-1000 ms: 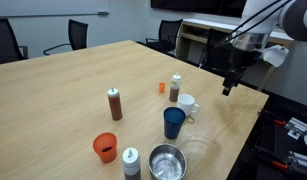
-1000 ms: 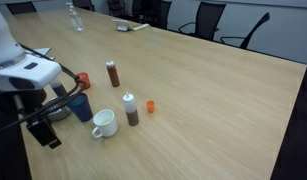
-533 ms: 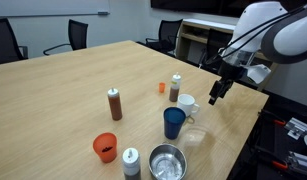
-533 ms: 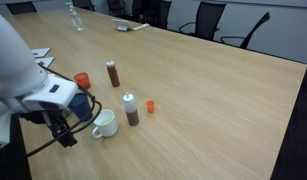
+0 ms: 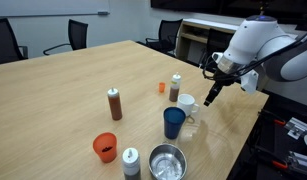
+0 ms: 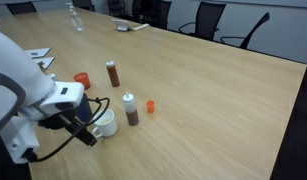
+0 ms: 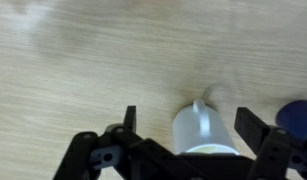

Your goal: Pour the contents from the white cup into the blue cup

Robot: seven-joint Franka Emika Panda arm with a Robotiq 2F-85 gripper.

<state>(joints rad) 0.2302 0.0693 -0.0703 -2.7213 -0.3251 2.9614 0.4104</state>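
The white cup (image 5: 187, 103), a squat mug with a side handle, stands on the wooden table next to the dark blue cup (image 5: 173, 122). In an exterior view the white cup (image 6: 106, 121) is partly hidden by my arm and the blue cup (image 6: 79, 103) is mostly hidden. My gripper (image 5: 210, 95) hangs just beside the white cup, open and empty. In the wrist view the white cup (image 7: 205, 128) sits between the open fingers (image 7: 189, 125), handle toward the top, and the blue cup (image 7: 296, 115) shows at the right edge.
Two white-capped brown bottles, an orange cup (image 5: 105, 147), a grey shaker (image 5: 131, 161), a steel bowl (image 5: 166, 160) and a small orange piece (image 5: 162, 87) stand nearby. The table edge (image 5: 243, 125) runs close to the cups.
My gripper has come down and moved in toward the white cup, from higher up over the table to right beside it. The cups and bottles have not moved.
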